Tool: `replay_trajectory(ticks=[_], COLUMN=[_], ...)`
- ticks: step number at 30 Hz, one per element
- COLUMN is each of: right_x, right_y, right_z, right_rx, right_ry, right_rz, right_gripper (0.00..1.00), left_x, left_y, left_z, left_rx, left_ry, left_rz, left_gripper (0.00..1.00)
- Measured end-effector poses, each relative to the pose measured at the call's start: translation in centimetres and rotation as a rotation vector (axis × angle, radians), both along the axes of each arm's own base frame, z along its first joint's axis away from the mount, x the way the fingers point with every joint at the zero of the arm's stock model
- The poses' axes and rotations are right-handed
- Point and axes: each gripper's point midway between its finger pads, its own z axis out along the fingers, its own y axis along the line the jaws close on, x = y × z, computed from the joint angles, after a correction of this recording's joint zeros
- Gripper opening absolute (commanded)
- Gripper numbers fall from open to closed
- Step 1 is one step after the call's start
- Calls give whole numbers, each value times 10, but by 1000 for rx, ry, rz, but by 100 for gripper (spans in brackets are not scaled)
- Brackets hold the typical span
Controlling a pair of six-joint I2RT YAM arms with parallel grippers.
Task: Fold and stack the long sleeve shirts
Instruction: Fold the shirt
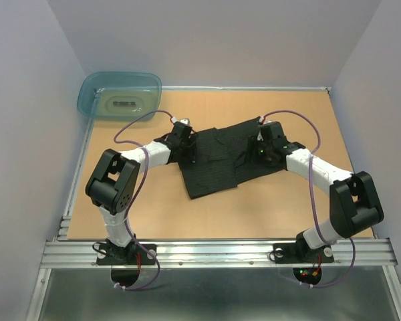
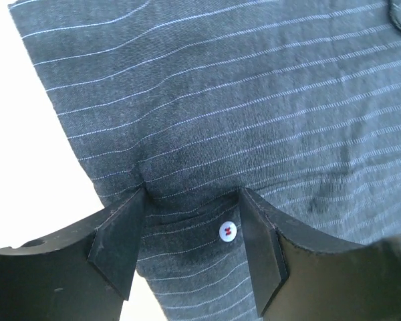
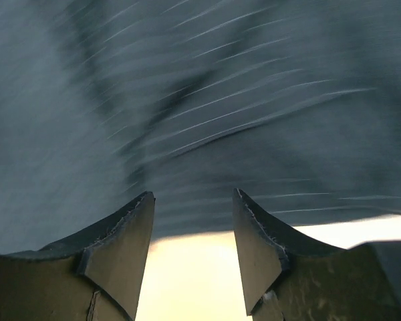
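The shirt (image 1: 214, 170) lies rumpled in the middle of the tan table (image 1: 187, 214), dark woven cloth with thin pale stripes and a small white button (image 2: 228, 231). The left gripper (image 2: 192, 194) is open, tips pressing the cloth and holding nothing. The right gripper (image 3: 192, 197) is open at the shirt's edge, in a blurred view. A see-through teal tub (image 1: 87, 100) sits far left.

Teal tub (image 1: 87, 93) — table's (image 1: 287, 214) far-left corner.
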Motion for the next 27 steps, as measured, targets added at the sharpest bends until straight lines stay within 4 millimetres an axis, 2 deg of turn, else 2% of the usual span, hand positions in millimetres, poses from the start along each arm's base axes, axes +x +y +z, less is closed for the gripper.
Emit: replay_trajectory(ticks=[4,6,8,10,13,14,16,19,24,26,27], right_x=[-29,-45,-55,-55,-52,-52,-52,-55,-60,-61,-63], right_y=[57,76,83,85,86,87,87,87,91,96,99], right_z=[3,2,0,2,5,7,7,3,1,3,4], right_rx=[48,72,80,84,97,103,114,120,129,128,126], right_ry=[-4,-1,5,-2,-19,-25,-26,-20,-14,-28,-39], right_rz=[123,167,191,194,189,187,179,172,198,228,250], right_gripper=[57,57,57,57,57,58,59,61,64,65,66], left_x=[20,28,27,20,4,-6,-24,-50,-92,-101,-101], left_y=[4,7,9,15,23,28,33,37,31,29,28], left_z=[9,20,31,48,79,88,96,79,15,4,5], left_rx=[58,68,57,29,-63,-103,-183,-276,-343,-364,-374], left_ry=[-46,-75,-96,-119,-177,-194,-209,-168,30,76,73], left_rz=[-2,8,12,31,72,83,106,134,150,162,160], left_gripper=[73,78,92,99,99,99,99,96,88,85,85])
